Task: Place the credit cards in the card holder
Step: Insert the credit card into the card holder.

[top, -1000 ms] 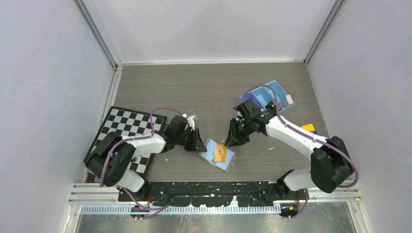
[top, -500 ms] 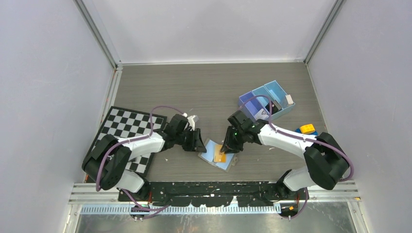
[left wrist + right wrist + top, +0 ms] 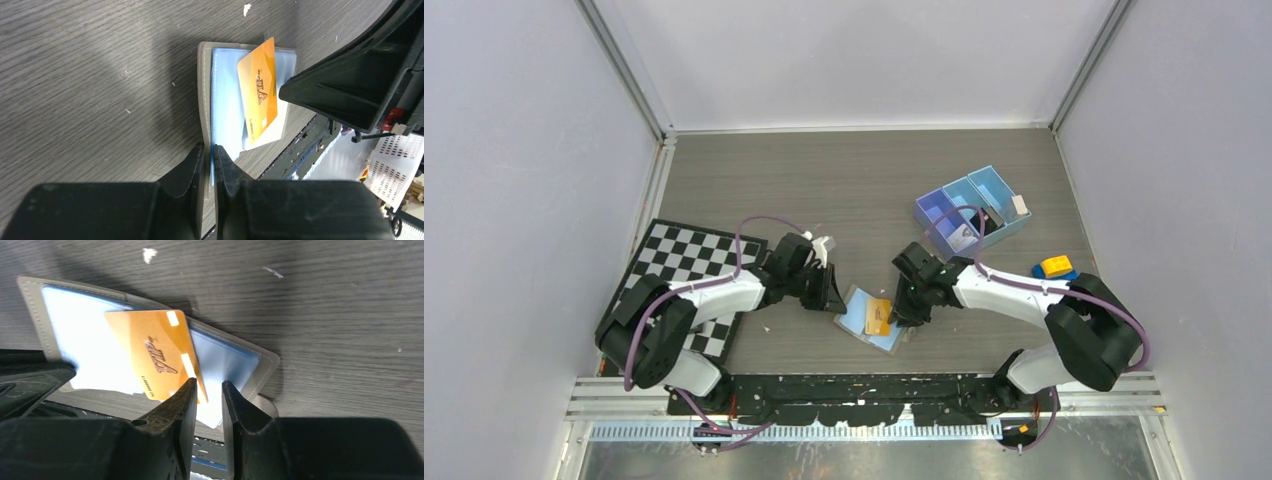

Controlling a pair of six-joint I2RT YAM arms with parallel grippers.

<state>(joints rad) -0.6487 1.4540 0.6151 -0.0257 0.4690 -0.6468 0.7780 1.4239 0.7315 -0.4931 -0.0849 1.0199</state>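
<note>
1. In the overhead view the card holder [image 3: 225,85] lies open and flat on the table [image 3: 844,180], towards 6 o'clock near the arms' bases. Its pale blue inside faces up.
2. The orange card [image 3: 150,350] lies face up on the open holder, tilted across the blue lining. It rests on top, with its whole face showing.
3. A paler sheet shows under the card's lower end. Whether that is another card or a pocket cannot be told.
4. The left gripper [image 3: 210,151] sits at the holder's 9 o'clock side. Its claw is clenched on the holder's grey edge, which runs into the thin slit between the fingers.
5. The right gripper [image 3: 206,389] stands at the holder's 3 o'clock side, tips down at the card's end. Its claw is released: the fingers are slightly parted, and the card's corner and some blue lining show in the gap.
6. A blue tray [image 3: 934,210] with three compartments sits at 1 o'clock from the holder, well apart. A small white piece [image 3: 1020,204] lies at its far right end.
7. A checkerboard [image 3: 686,258] lies at 9 o'clock under the left arm.
8. A yellow block [image 3: 1055,265] sits at 3 o'clock, beside the right arm.
</note>
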